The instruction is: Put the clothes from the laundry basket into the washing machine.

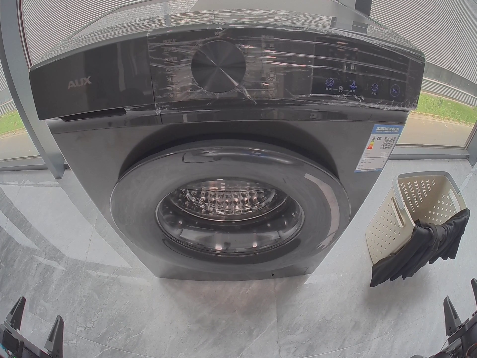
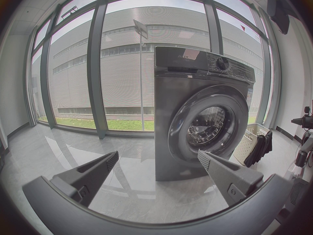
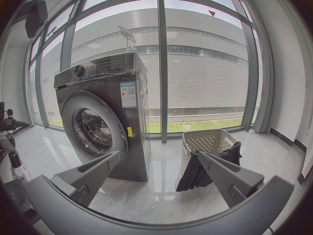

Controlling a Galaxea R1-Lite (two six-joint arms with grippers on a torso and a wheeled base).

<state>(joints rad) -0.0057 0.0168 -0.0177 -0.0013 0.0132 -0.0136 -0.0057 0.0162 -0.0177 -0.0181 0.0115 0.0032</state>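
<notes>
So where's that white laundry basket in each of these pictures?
Head view: laundry basket on the floor, right of the washing machine.
Left wrist view: basket beyond the machine.
Right wrist view: basket beside the machine, near the window.
Shared landmark: black clothes draped over its rim.

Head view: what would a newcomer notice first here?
The grey washing machine fills the middle, round door shut, control panel wrapped in film. To its right on the floor stands the white laundry basket, black clothes draped over its rim and hanging outside. The left pincer and right pincer sit open at the near corners.
</notes>
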